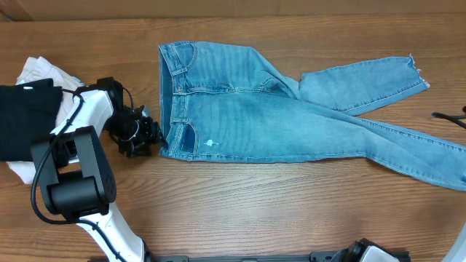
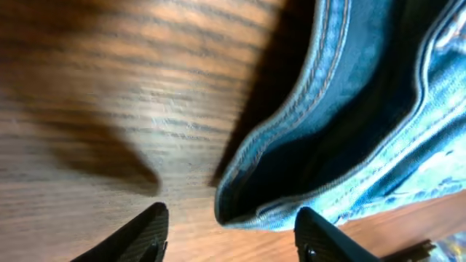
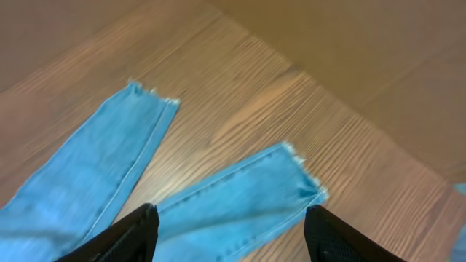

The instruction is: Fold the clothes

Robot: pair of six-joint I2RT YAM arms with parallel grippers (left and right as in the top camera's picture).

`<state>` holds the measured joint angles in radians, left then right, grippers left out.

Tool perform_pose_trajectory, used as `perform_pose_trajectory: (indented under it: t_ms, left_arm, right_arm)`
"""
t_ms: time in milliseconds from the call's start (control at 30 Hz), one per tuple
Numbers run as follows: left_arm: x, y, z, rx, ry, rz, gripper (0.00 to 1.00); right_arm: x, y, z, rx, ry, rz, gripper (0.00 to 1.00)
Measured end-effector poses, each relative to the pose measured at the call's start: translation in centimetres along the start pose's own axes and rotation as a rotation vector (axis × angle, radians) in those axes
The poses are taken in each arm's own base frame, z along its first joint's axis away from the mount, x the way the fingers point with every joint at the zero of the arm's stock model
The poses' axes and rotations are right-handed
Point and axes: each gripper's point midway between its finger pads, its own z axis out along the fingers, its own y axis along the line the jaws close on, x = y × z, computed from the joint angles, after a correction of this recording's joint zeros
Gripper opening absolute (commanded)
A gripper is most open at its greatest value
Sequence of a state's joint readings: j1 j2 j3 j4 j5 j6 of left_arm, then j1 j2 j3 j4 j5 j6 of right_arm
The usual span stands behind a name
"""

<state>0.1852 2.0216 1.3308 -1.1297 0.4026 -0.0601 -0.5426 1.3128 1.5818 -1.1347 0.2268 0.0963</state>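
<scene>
The light-blue jeans [image 1: 262, 120] lie flat across the wooden table, waistband at the left and both legs running right to frayed hems. My left gripper [image 1: 145, 138] is open, low at the lower-left waistband corner. In the left wrist view the waistband corner [image 2: 342, 145] sits between the open fingertips. My right gripper [image 3: 229, 233] is open above one leg's frayed hem [image 3: 240, 196], with the other leg [image 3: 80, 175] to its left. Only a dark tip of the right gripper [image 1: 450, 118] shows at the overhead's right edge.
A black garment [image 1: 25, 120] lies over a white garment [image 1: 40, 70] at the table's left end, close behind the left arm. A brown wall [image 1: 291, 7] runs along the back edge. The table's far edge shows in the right wrist view [image 3: 349, 102].
</scene>
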Motion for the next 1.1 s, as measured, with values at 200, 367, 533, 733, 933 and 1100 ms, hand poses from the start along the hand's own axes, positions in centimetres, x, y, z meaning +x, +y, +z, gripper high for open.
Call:
perform_pose_trajectory:
  t_ms: [200, 367, 533, 733, 933, 1100]
  left_arm:
    - [0.3, -2.5, -1.7, 0.103, 0.02, 0.063, 0.54]
    - [-1.7, -5.2, -5.9, 0.137, -0.118, 0.164, 0.59]
    - [-1.1, -9.2, -9.5, 0.148, -0.239, 0.296, 0.5]
    - [-0.5, -13.9, -6.7, 0.134, -0.229, 0.458, 0.25]
    - [0.1, -15.2, -0.9, 0.064, -0.107, 0.496, 0.24]
    - [-0.3, -12.9, 3.6, -0.006, 0.007, 0.43, 0.22]
  right_arm:
    - [2.5, 1.3, 4.3, -0.015, 0.172, -0.009, 0.73]
    - [4.8, 1.7, 9.4, 0.009, 0.317, 0.002, 0.75]
    - [6.4, 0.4, 12.6, 0.038, 0.409, 0.056, 0.64]
    - [7.0, 0.5, 14.1, 0.037, 0.442, 0.066, 0.62]
    - [8.0, 0.6, 15.5, 0.044, 0.483, 0.061, 0.63]
    - [9.0, 1.0, 16.6, 0.036, 0.523, 0.059, 0.7]
